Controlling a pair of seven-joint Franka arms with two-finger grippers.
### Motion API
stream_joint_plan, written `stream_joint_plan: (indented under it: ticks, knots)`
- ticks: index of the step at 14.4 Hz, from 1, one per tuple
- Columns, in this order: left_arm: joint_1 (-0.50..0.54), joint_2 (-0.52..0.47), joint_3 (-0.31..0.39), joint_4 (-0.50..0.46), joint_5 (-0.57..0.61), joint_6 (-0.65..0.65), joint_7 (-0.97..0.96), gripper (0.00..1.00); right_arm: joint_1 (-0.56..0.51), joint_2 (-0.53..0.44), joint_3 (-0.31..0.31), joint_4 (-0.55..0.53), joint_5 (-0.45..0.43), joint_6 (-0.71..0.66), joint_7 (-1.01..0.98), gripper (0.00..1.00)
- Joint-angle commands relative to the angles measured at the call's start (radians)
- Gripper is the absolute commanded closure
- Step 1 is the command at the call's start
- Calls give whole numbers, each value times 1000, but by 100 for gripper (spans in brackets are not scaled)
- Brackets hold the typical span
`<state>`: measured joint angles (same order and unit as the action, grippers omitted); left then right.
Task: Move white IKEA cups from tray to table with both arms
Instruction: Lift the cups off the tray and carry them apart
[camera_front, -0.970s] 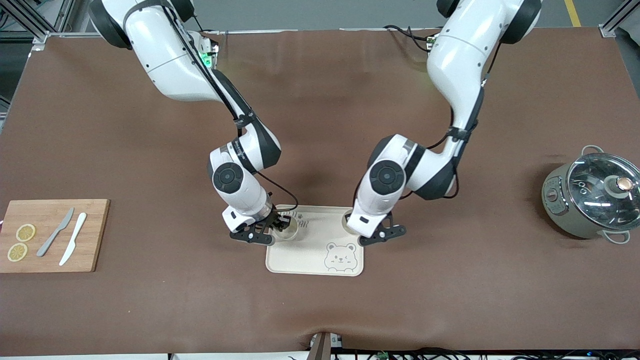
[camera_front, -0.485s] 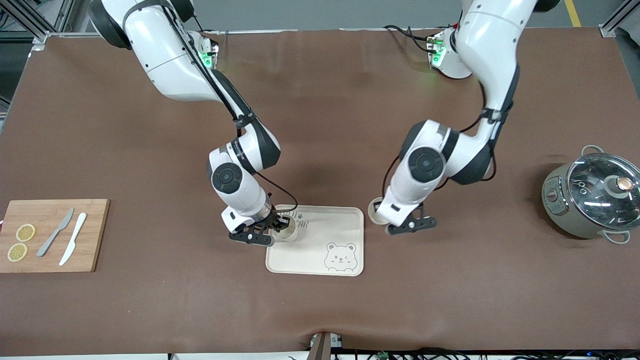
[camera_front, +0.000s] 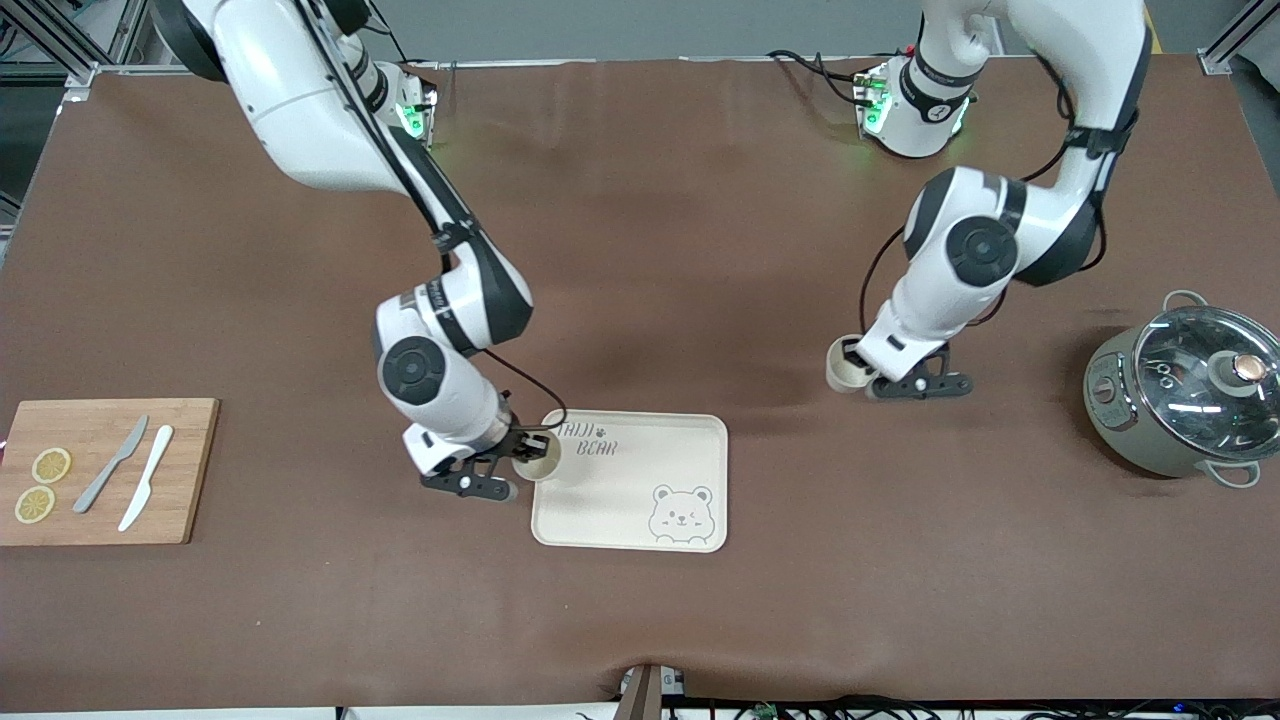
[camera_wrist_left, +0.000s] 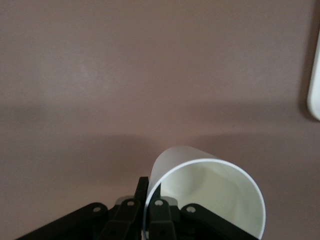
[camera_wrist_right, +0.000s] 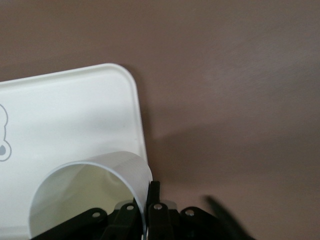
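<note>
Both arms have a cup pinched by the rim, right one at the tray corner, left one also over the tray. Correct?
Not quite. The left tool holds its cup over bare table toward the pot, clear of the tray; the front view shows it. The right tool does hold its cup by the rim at the tray corner.
</note>
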<state>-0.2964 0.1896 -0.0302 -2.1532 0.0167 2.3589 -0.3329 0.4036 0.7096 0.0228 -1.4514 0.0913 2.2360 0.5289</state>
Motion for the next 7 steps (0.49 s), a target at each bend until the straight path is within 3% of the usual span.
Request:
stream_joint_plan:
  ticks: [1,5,7]
  knots:
    - [55,-125,-8,-186,22,98,89,100,-98,-108,16,-27,-4,-139,-143,100]
    - [132,-147,-8,-293,22,204,216,100,-210,-209,16,-59,-4,-286,-343,100]
    - [181,-147,-8,-330,22,256,288,100,-271,-266,16,-122,-5,-286,-452,100]
